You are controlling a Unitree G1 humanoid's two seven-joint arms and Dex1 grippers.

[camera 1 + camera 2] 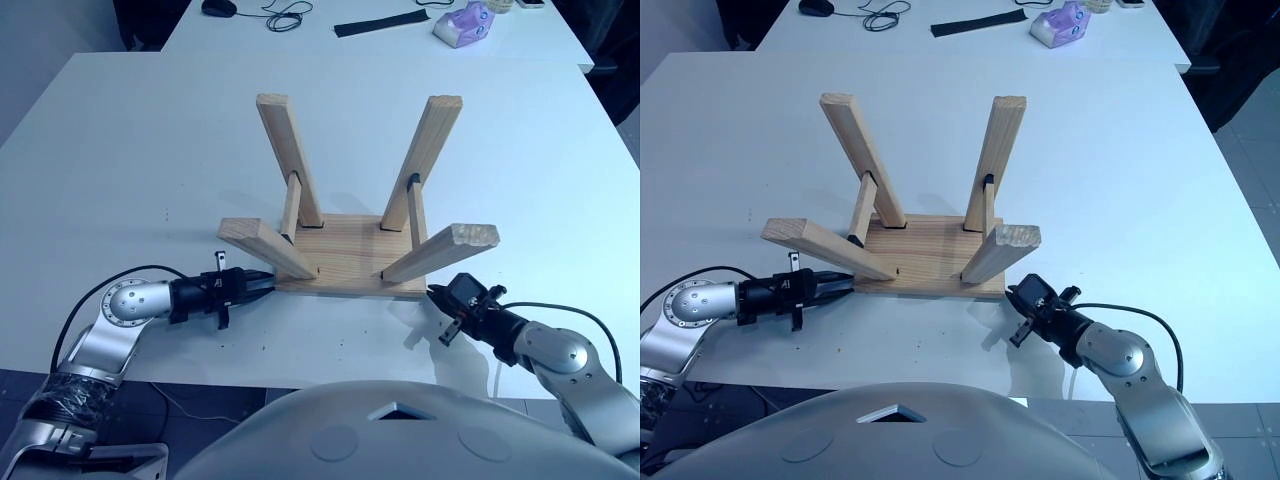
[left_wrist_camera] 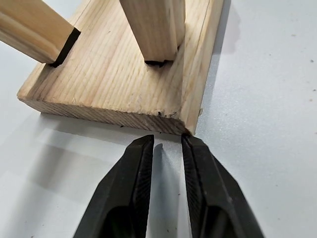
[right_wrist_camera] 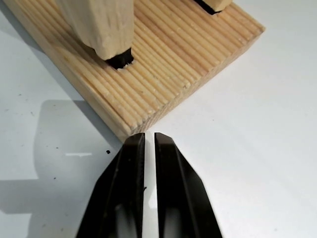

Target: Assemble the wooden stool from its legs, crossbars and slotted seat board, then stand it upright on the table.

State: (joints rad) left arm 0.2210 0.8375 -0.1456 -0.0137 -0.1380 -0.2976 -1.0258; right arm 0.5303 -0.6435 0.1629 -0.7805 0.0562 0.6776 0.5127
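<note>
In the left eye view, the stool (image 1: 345, 255) is seen upside down on the table (image 1: 120, 150), seat board (image 1: 350, 262) flat, four legs (image 1: 290, 150) splayed upward, crossbars (image 1: 290, 205) set between them. The left gripper (image 1: 268, 283) lies at the board's near left corner, the right gripper (image 1: 435, 293) at its near right corner.

In the left wrist view, the fingers (image 2: 133, 168) are held slightly apart, one tip touching the corner.

In the right wrist view, the fingers are almost closed, and only a thin slit is left between them, just short of the corner.
</note>
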